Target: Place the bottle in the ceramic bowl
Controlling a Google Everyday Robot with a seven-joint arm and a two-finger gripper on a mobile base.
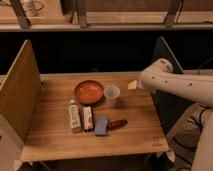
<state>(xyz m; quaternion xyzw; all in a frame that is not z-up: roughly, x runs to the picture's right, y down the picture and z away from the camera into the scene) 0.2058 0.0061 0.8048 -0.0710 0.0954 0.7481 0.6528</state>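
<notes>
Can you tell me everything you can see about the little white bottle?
The bottle is small and pale cream-white, plastic-looking, with a white cap at its far end and a faint label. It lies on the wooden table, in front of the orange bowl, close beside a red-and-white pack; whether they touch is unclear. Nothing holds it: the end effector is off by the table's right edge.

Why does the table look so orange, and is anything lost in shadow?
Camera view: warm, dim light tints the wooden table amber; the space behind it is nearly black; the ceramic bowl and the bottle are lit, with small bright glints on the bowl; the white arm at the table's right edge is brightest, its pincer's yellow fingertip showing.
</notes>
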